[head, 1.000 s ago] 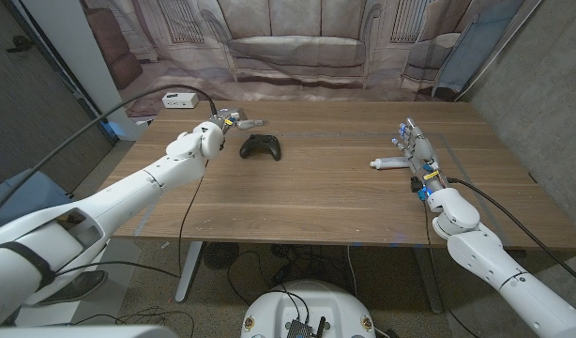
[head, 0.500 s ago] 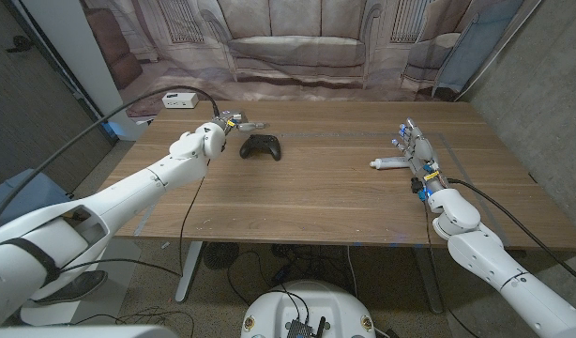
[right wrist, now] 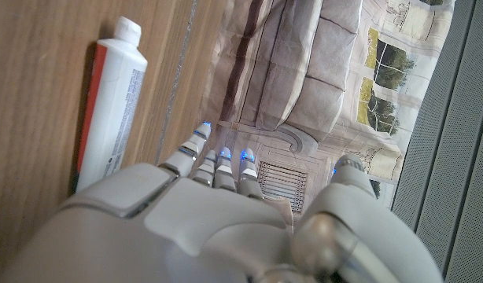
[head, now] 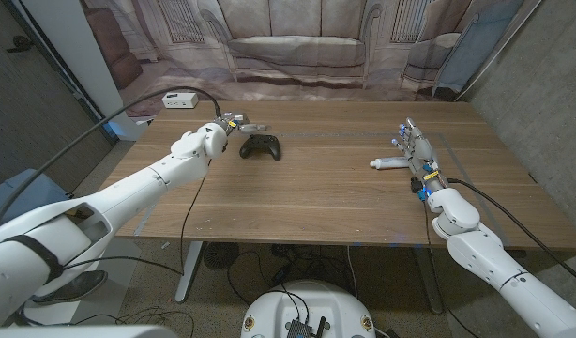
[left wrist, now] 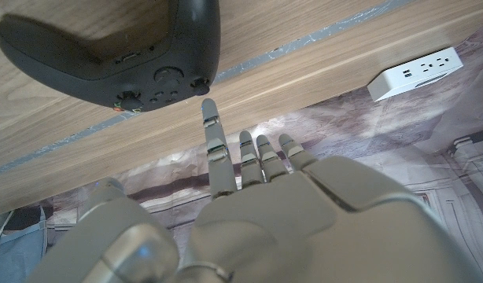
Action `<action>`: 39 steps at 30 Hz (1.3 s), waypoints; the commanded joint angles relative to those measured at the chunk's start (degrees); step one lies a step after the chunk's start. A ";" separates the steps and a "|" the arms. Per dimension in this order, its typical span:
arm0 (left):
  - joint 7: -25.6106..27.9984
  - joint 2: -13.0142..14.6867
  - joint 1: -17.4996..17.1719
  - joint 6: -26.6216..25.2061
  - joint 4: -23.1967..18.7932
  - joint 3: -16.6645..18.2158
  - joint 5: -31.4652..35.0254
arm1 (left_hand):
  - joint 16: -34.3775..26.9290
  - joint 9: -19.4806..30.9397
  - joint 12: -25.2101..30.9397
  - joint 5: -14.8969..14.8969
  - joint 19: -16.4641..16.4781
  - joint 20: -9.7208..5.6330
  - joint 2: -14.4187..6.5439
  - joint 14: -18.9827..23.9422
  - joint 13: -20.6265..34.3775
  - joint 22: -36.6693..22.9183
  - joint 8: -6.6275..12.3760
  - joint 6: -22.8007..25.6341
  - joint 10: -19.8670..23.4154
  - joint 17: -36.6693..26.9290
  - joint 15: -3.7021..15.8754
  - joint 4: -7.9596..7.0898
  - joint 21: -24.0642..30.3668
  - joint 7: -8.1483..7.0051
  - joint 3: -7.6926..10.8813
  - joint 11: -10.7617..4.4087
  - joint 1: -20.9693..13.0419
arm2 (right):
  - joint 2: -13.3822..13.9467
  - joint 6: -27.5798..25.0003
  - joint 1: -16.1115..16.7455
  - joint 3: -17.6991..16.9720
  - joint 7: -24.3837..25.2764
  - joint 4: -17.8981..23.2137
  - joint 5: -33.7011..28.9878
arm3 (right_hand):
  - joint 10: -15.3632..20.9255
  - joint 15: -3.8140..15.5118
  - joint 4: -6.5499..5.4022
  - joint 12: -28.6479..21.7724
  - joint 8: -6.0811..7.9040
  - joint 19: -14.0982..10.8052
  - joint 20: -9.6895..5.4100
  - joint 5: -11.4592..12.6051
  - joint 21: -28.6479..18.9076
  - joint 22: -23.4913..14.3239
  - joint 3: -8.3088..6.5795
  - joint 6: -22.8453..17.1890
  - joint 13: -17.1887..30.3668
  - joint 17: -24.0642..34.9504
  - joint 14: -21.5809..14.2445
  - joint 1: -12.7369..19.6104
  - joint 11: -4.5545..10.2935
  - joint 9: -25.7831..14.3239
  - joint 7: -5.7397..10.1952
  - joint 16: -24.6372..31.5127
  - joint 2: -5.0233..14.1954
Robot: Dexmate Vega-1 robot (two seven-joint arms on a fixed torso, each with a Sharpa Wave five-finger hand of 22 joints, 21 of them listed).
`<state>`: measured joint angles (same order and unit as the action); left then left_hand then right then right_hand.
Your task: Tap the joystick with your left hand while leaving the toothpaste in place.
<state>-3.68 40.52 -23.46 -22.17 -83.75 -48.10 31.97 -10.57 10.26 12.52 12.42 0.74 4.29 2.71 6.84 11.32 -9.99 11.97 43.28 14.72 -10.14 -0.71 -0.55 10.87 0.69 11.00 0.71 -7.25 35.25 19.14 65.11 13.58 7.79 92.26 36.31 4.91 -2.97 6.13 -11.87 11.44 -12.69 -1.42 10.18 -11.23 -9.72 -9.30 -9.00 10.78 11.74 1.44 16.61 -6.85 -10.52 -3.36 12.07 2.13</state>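
One joystick (left wrist: pixel 116 47) edge cropped, left hand (left wrist: pixel 257 212) near

The joystick (left wrist: pixel 116 51) is cut off by the left wrist view's edge.

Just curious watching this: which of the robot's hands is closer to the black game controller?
Left. The left hand hovers right beside the controller; the right hand waits across the table by the toothpaste.

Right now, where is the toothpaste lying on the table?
In the head view the toothpaste tube lies on the table's right side, just beside the right hand, far from the black game controller.
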 commanded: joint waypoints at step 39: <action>-1.24 -0.70 0.64 -0.66 1.09 -1.47 0.90 | -0.13 0.16 -0.04 0.37 -0.15 0.72 -1.15 0.11 0.15 -0.32 -0.62 0.30 -0.04 -0.11 0.20 0.19 0.34 -0.41 -0.38 -0.20 -0.42 | -0.72 1.20 0.06 0.03 0.07 -0.75 -0.03 | 0.34 -0.60 0.38 0.22 -0.27 -0.08 0.43 0.30 0.20 -0.13 0.03 -0.25 0.17 0.16 -0.11 -0.26 -0.27 -0.14 0.25 -0.14 0.15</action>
<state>-4.58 40.19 -23.10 -22.64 -82.92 -49.06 32.46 -10.57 10.27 12.53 12.42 0.46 4.56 2.14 6.85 11.32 -9.99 11.43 43.28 14.73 -10.14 -0.71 -0.32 10.88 0.70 10.76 0.72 -7.35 34.58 20.16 64.78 13.90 7.64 91.35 36.11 4.91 -2.97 6.12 -11.65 11.22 -12.69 -1.42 10.18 -11.24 -9.72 -9.31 -9.00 10.78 11.74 1.44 16.61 -6.85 -10.52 -3.37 12.07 2.13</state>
